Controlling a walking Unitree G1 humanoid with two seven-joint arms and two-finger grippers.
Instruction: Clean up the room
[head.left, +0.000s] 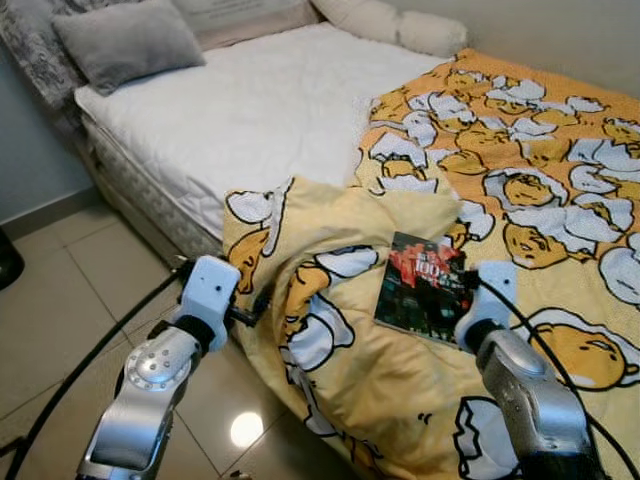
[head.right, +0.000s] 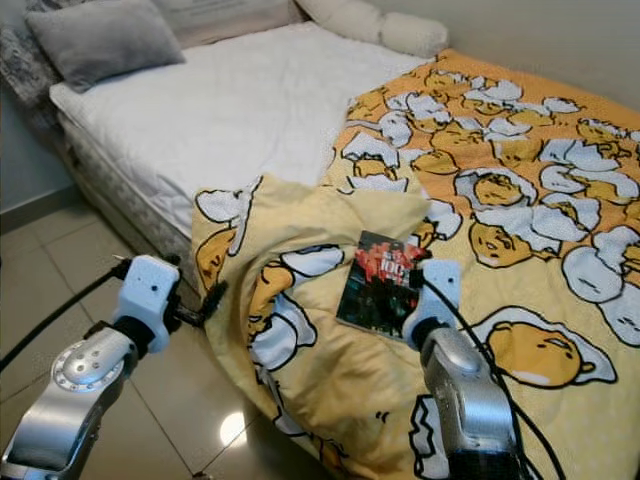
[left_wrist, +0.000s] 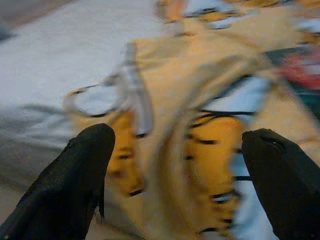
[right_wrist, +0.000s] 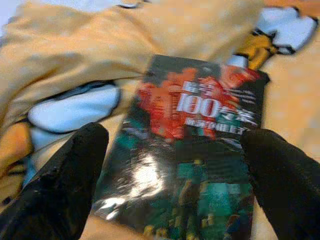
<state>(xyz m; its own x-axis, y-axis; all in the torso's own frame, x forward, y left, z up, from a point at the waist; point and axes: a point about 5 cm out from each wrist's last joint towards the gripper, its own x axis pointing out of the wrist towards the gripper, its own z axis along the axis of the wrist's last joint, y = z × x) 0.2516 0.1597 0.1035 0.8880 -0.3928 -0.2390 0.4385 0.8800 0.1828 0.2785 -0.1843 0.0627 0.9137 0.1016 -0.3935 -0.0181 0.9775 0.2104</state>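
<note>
A dark book (head.left: 422, 288) with a red and green cover lies flat on the yellow cartoon-egg blanket (head.left: 340, 400) at the bed's near corner. My right gripper (right_wrist: 175, 185) is open just short of the book's near edge, and its two black fingers (right_wrist: 70, 175) frame the cover (right_wrist: 195, 150). My left gripper (left_wrist: 180, 190) is open too, level with the blanket fold that hangs over the bed's side (head.left: 265, 240). It holds nothing. The left wrist (head.left: 205, 290) is over the floor beside the bed.
The white mattress (head.left: 250, 110) is bare on its left half, with a grey pillow (head.left: 125, 40) and white pillows (head.left: 400, 25) at the head. Glossy beige floor tiles (head.left: 70, 290) lie to the left. A dark object (head.left: 5, 260) sits at the left edge.
</note>
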